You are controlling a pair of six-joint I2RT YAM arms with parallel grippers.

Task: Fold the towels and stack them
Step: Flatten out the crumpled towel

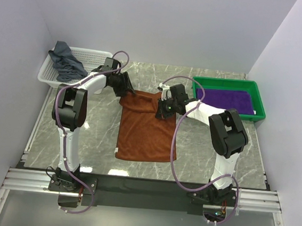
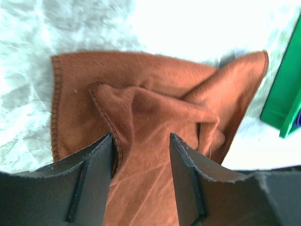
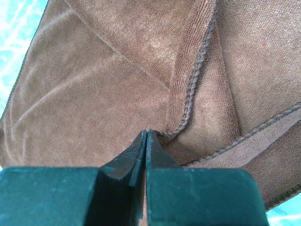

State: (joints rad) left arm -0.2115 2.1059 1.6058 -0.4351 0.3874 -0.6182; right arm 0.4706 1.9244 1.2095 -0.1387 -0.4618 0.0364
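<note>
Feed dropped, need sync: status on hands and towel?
Left hand open, straddling rust towel ridge. Right hand shut on its edge. Purple towel in green tray. Nothing seen blocking.

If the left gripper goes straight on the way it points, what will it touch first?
The left gripper would likely meet the bunched rust-brown towel ahead of its open jaws, though depth is unclear.

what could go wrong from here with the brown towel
1. The right gripper is shut on only the hem of the rust-brown towel, so the cloth may slip out when lifted.
2. The left gripper stands open over a bunched ridge, not a clean corner; closing there may catch extra layers and skew the fold.
</note>
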